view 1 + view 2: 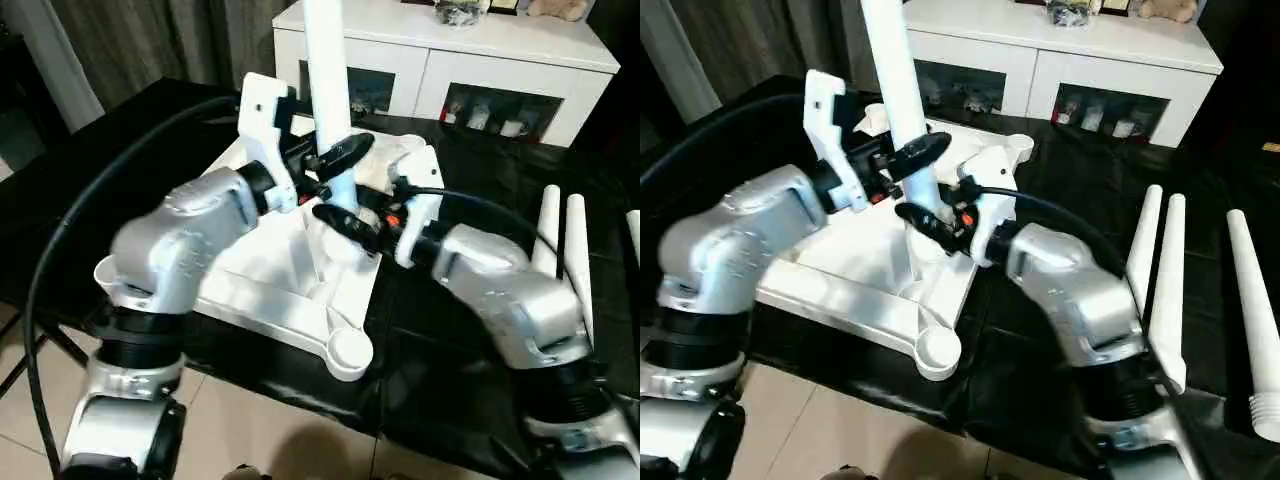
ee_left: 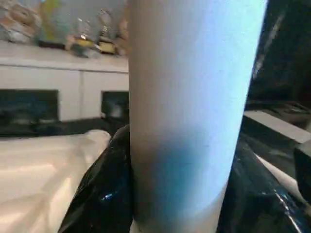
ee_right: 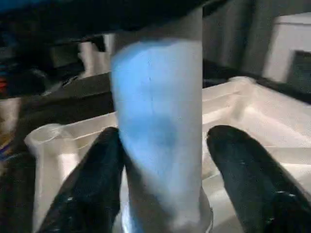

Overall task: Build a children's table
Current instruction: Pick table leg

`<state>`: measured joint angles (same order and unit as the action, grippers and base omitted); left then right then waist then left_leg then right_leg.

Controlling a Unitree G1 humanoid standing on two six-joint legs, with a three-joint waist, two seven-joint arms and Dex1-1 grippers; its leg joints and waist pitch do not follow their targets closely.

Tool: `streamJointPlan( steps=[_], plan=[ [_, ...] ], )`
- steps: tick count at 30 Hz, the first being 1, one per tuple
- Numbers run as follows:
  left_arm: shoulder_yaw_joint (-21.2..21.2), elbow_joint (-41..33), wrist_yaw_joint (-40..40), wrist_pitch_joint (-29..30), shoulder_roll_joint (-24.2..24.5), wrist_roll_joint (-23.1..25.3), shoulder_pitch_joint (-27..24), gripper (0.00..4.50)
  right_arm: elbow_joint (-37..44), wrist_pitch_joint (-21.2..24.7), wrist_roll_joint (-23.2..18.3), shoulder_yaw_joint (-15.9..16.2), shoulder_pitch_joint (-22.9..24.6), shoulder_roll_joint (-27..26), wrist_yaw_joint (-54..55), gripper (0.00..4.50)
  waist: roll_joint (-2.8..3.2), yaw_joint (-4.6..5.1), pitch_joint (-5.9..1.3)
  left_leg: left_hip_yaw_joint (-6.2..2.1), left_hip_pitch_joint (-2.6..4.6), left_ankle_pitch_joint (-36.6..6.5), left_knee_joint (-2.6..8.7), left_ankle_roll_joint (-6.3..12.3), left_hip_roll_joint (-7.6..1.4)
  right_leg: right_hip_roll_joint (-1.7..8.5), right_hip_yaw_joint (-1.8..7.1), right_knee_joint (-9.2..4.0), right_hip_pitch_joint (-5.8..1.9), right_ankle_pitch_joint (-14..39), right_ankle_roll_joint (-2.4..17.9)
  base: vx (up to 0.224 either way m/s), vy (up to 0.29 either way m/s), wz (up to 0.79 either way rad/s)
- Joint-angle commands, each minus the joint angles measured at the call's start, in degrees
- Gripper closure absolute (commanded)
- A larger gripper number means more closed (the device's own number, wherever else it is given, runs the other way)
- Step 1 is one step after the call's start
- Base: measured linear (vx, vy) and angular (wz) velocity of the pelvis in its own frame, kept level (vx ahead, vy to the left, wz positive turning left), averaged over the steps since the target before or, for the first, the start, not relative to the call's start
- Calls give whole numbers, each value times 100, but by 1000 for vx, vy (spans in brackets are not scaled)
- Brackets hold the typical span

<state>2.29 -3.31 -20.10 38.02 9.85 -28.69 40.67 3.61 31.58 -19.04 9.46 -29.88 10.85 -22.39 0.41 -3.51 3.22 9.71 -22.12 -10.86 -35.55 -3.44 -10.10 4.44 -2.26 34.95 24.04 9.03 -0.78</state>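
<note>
- Left arm [image 1: 180,240]: silver forearm reaches in from the left, over the near-left part of the tabletop.
- Tabletop [image 1: 290,290]: white plastic, lies underside up w/ ribs showing on a black cloth [image 1: 440,380]; a round corner socket [image 1: 348,352] sits at its near corner, empty.
- Left gripper [image 1: 335,158]: its black fingers [image 2: 104,194] are clamped on the upright leg, one each side, touching it; higher up than the other gripper.
- Upright leg [image 1: 328,70]: white tube, held about vertical w/ its foot in the air above the middle area of the tabletop. Top runs out of the picture.
- Right gripper [image 1: 345,215]: lower on the same leg, near its base. Jaws spread around the tube; in the right wrist view one finger [image 3: 92,179] touches the tube, the other stands off w/ a gap, so no firm pinch.
- Right arm [image 1: 500,290]: silver forearm comes in from the right, over the cloth beside the tabletop.
- Spare legs [image 1: 1160,270]: three white tubes lie on the cloth to the right, two close together, the third [image 1: 1255,320] further right, apart.
- Cabinet [image 1: 470,60]: white, glass fronts, behind the cloth.
</note>
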Motion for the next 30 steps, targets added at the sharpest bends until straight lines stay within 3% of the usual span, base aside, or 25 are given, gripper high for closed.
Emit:
streamJointPlan(
  steps=[1, 6, 7, 11, 12, 21, 22, 25, 26, 27, 30],
  plan=[
    [42, 4, 133, -179, -81, 125, -23, 260, -170, -134, 256, -58, 28, -56, 341, 118, -47, 1, -403, -51, 60, -1062, 480, -240, -186, 270, 192, -384, -302, 1425, 907, 0, 0, 0],
    [361, 75, 119, -413, -81, 488, -82, 260, -331, -133, 540, -86, 40, -391, 943, 105, -20, 22, -403, -55, 69, -1161, 491, -251, -178, 260, 195, -386, -286, 1459, 847, 0, 0, 0],
    [360, 76, 120, -413, -83, 488, -83, 260, -331, -133, 541, -87, 41, -393, 946, 132, -25, 24, -401, -54, 72, -1175, 492, -269, -182, 257, 196, -386, -287, 1435, 837, 0, 0, 0],
    [314, 81, 96, -438, -111, 541, -112, 260, -308, -116, 535, -130, 78, -472, 984, 144, -16, 28, -404, -57, 78, -1196, 494, -268, -183, 250, 195, -370, -291, 1263, 872, 0, 0, 0],
    [288, 93, 74, -445, -108, 545, -127, 260, -296, -119, 528, -143, 94, -504, 978, 171, -16, 30, -403, -54, 81, -1199, 492, -266, -183, 250, 197, -370, -290, 1255, 877, 0, 0, 0],
    [189, 181, 158, -417, -56, 639, -120, 260, -168, -118, 448, -90, 142, -501, 696, 234, -25, 34, -390, -58, 75, -1304, 503, -266, -185, 257, 199, -387, -290, 1419, 840, 0, 0, 0],
    [210, 173, 151, -385, -19, 669, -121, 204, -154, -104, 425, -84, 148, -492, 649, 247, -21, 27, -398, -59, 84, -1281, 497, -263, -187, 259, 200, -381, -291, 1397, 837, 0, 0, 0],
    [-90, -14, -184, -98, -106, -3, -161, 183, -4, 2, 89, -29, 217, -284, 20, 252, -31, 15, -401, -50, 76, -1189, 484, -220, -179, 263, 201, -359, -306, 1272, 911, 0, 0, 0],
    [-110, -16, -190, -91, -112, -29, -160, 183, 8, 17, 60, -28, 222, -269, -26, 252, -37, 14, -398, -48, 70, -1183, 483, -202, -179, 261, 199, -355, -320, 1229, 942, 0, 0, 0],
    [-177, -38, -352, -51, -66, -197, -167, 154, 146, 99, -138, -4, 301, -70, -435, 258, -35, 15, -399, -47, 65, -1130, 479, -158, -188, 259, 201, -357, -311, 1136, 981, 0, 0, 0],
    [-350, -142, -821, 142, 16, -732, -207, 141, 342, 236, -444, -21, 423, 300, -1079, 260, -44, -16, -407, -42, 57, -996, 462, -27, -183, 257, 194, -333, -347, 982, 1086, 0, 0, 0]
  ],
)
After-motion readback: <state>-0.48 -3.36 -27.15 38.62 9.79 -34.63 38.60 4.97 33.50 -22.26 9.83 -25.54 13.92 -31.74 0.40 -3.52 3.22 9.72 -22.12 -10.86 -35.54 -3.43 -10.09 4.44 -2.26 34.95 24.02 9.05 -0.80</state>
